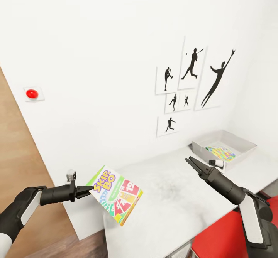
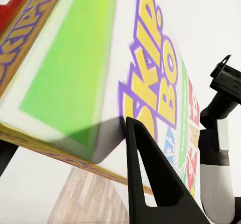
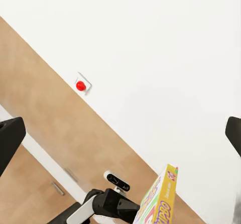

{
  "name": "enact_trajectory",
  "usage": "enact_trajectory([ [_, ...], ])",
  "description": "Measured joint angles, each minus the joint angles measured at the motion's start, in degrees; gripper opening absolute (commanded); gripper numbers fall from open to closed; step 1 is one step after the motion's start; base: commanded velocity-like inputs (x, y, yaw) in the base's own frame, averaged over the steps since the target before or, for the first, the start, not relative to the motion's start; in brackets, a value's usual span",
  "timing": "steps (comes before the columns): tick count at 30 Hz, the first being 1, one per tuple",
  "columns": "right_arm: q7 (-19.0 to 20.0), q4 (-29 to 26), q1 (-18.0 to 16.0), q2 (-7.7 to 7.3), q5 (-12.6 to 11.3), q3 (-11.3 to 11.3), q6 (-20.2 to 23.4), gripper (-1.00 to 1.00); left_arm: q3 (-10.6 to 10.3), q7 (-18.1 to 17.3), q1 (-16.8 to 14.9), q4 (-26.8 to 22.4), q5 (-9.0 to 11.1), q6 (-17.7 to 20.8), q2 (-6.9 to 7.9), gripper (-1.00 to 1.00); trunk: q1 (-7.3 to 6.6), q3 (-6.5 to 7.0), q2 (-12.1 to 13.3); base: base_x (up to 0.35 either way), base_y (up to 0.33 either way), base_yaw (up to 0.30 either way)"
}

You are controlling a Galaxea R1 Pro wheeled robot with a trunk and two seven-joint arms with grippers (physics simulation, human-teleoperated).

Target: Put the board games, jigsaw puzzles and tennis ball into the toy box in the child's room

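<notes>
Left gripper [image 1: 88,191] is clamped on one corner of the Skip-Bo board game [image 1: 116,195], which hangs tilted out past the near end of the table [image 1: 173,196]. Right gripper [image 1: 192,162] carries nothing; in the right wrist view its two fingers sit at opposite edges of the frame, so I read it as spread apart. Toy box [image 1: 244,144] sits at the far right end of the table against the wall, with a jigsaw puzzle [image 1: 221,152] already lying inside.

Risk, my judgement: the hold is on a corner only, most of the box cantilevered. A quick swing toward the toy box could pivot or slip it out over the floor. The right arm also stands between game and toy box; the paths may cross.

Left wrist view shows the finger [image 2: 150,184] pressed across the lid beside the lettering, contact the head view cannot resolve. Right wrist view shows the game edge-on [image 3: 161,201], its thickness, and a red wall button [image 3: 80,85].
</notes>
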Motion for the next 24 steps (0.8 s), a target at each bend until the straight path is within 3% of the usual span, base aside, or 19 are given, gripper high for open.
enact_trajectory([
  [9, 0.0, 0.1, 0.0, 0.00, 0.0, 0.1, 0.0, 1.00, 0.0, 0.0, 0.0, 0.0, -0.1, -0.1, 0.02, -1.00, -1.96, 1.63, 3.6, -0.109, 0.000, -0.270],
  [18, 0.0, 0.1, 0.0, 0.03, 0.0, 0.1, 0.0, 1.00, 0.0, 0.0, 0.0, 0.0, -0.2, -0.1, 0.02, -1.00, -1.96, 1.64, 3.7, -0.293, 0.000, -0.278],
  [24, 0.0, 0.1, 0.0, 0.01, 0.0, 0.1, 0.0, 1.00, 0.0, 0.0, 0.0, 0.0, -0.2, -0.1, 0.03, -1.00, -1.98, 1.63, 3.6, -0.109, 0.000, -0.279],
])
